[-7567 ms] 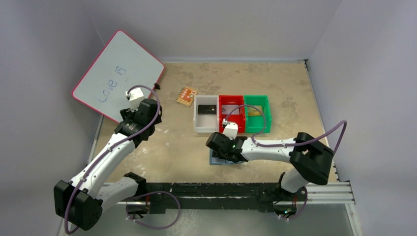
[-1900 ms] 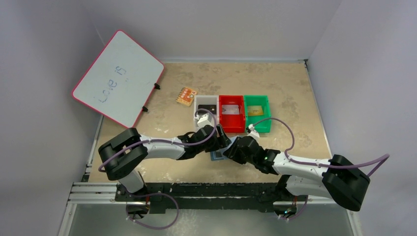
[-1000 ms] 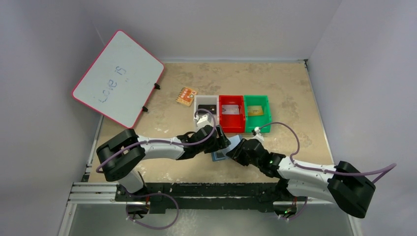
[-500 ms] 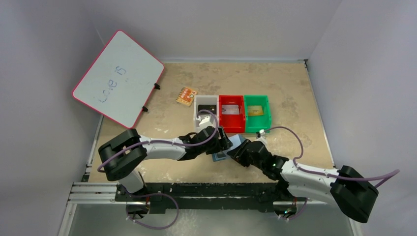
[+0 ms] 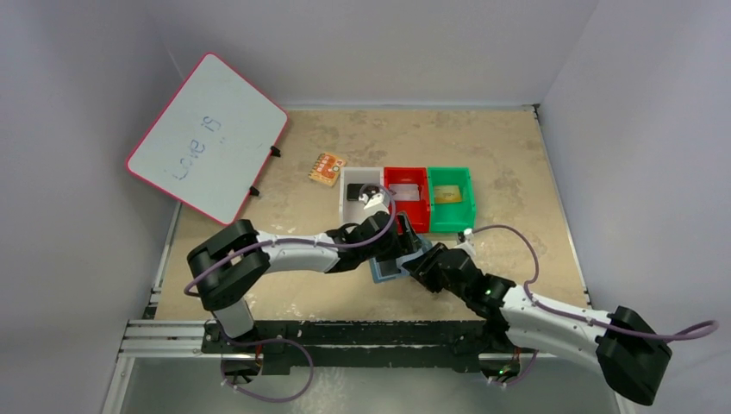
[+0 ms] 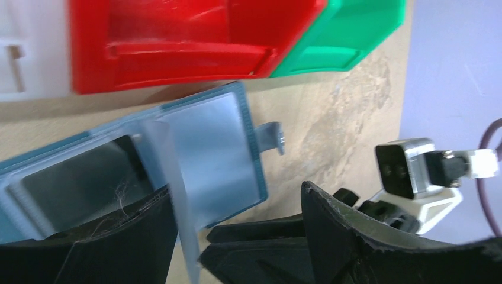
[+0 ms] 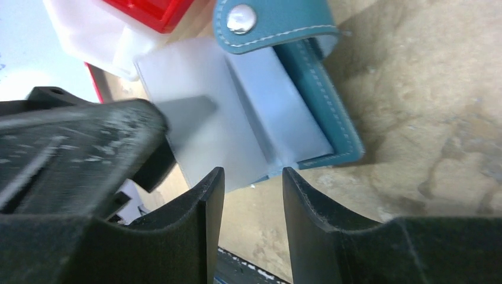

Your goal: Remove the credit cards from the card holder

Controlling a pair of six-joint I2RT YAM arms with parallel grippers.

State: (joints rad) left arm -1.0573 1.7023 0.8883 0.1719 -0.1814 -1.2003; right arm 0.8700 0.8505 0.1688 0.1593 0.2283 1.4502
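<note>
The blue card holder (image 5: 390, 267) lies open in front of the bins, pale blue inside (image 6: 207, 154), teal outside (image 7: 319, 100), with a snap tab (image 7: 241, 19). My left gripper (image 6: 237, 236) stands open over it, one finger (image 6: 89, 248) on its left half, and a thin inner leaf (image 6: 171, 195) stands up between the jaws. A dark grey pane (image 6: 83, 177) shows in the left pocket; I cannot tell if it is a card. My right gripper (image 7: 253, 195) is open and empty just short of the holder's edge. Credit cards lie in the bins: black (image 5: 356, 191), silver (image 5: 412, 195), gold (image 5: 446, 196).
A white bin (image 5: 347, 220), a red bin (image 5: 418, 222) and a green bin (image 5: 470, 203) stand in a row right behind the holder. An orange patterned square (image 5: 328, 168) lies left of them. A whiteboard (image 5: 207, 138) leans at the back left.
My right gripper has stayed near the same spot and its jaws have narrowed. The left wrist has swung towards the bins. The holder stays open in the same place.
</note>
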